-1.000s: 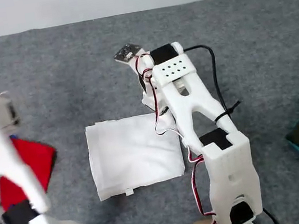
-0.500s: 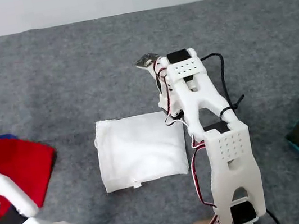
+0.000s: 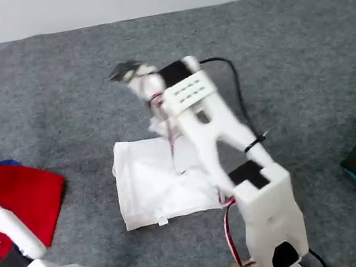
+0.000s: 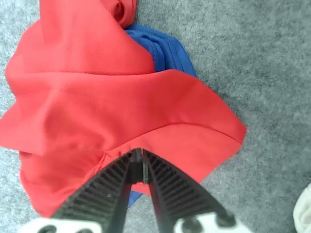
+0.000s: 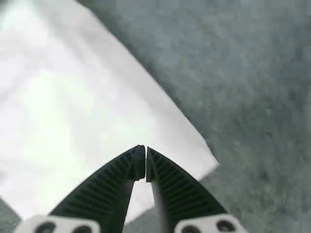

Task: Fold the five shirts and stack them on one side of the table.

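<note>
The left end effector [image 4: 142, 167] was closed over the red shirt [image 4: 97, 97]. The right end effector [image 5: 145, 162] was closed over the white shirt [image 5: 73, 121], at three o'clock from the red one.

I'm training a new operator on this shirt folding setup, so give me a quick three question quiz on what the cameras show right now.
1. True or false: the right gripper is wide open above the white shirt.
2. Multiple choice: what colour of cloth peeks out from under the red shirt? A green, B blue, C yellow.
3. Fill in the blank: the left gripper hangs shut over the ___ shirt.

Key: 1 false, its jaws are closed tip to tip. 2 B. 3 red.
</note>
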Motion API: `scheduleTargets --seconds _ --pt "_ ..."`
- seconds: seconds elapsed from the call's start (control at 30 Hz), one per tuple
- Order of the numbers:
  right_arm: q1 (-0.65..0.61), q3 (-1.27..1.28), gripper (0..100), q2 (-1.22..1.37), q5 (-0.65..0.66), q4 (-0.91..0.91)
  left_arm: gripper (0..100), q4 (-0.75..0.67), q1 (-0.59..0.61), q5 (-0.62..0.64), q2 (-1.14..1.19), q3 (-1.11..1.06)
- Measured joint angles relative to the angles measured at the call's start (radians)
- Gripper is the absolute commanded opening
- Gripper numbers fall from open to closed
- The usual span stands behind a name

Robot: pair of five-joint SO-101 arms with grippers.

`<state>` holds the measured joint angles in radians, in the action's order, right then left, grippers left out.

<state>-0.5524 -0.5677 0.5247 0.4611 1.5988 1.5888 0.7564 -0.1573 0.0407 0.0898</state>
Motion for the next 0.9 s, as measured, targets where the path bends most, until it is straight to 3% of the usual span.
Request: scheduleTargets --seconds 0.23,0.6,0.9 --pt "-0.115 0.0 0.9 0.015 0.003 -0.153 0 0.0 0.025 0.0 0.0 0.0" --pt "-0.127 0.0 0.9 0.221 0.072 -0.394 0 0.0 0.028 0.0 -0.003 -0.014" --pt "-0.127 -0.129 0.9 0.16 0.077 -0.315 0 0.0 0.028 0.0 -0.005 -0.051"
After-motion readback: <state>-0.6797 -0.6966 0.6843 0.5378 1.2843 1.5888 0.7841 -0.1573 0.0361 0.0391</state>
